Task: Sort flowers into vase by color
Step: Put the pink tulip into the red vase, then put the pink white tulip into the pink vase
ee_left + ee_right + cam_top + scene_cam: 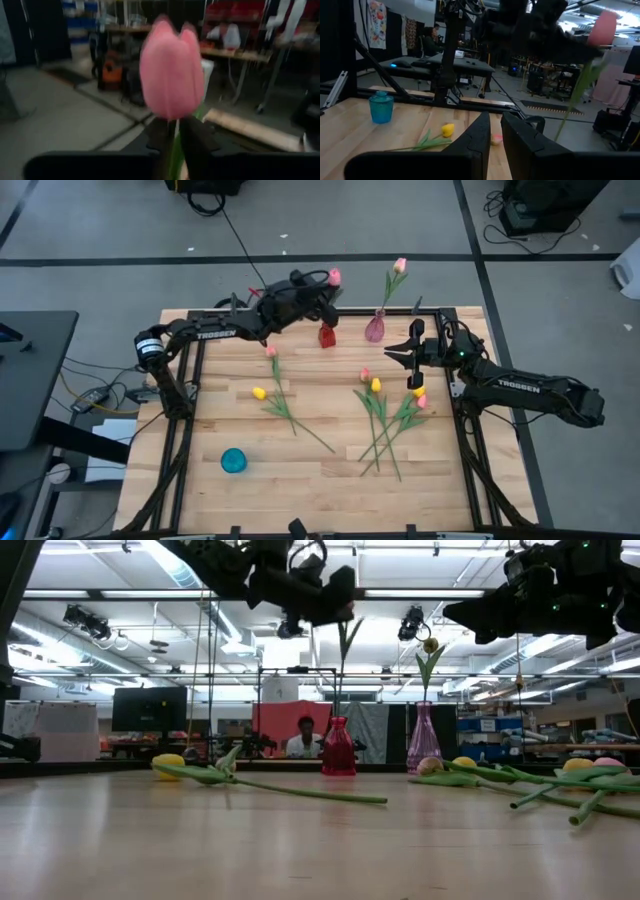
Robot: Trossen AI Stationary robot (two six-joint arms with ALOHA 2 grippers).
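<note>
My left gripper [322, 288] is high over the table's far side, shut on a pink tulip [171, 75] whose head [334, 276] stands above the fingers. Its stem [340, 670] hangs down to the mouth of the red vase [327, 336]; whether the end is inside, I cannot tell. A pink vase [375, 328] beside it holds one pink tulip [400, 265]. My right gripper [398, 353] hovers slightly open and empty near the table's right side. Two tulips lie left of centre [272, 380], and several pink and yellow ones lie crossed at the right [385, 415]. My left gripper pinches the pink tulip's stem just under the head [175, 131] between its two fingers [159, 137]. The fingers come in level, from the table's left, and lie across the stem. The tulip is lifted clear of the table and upright, its stem hanging below the fingers.
A small teal vase [233, 460] stands near the table's near left part, also seen in the right wrist view [381, 106]. A black frame [196, 380] borders the tabletop. A person [303, 737] sits far behind the table. Bare wood lies between the two flower groups.
</note>
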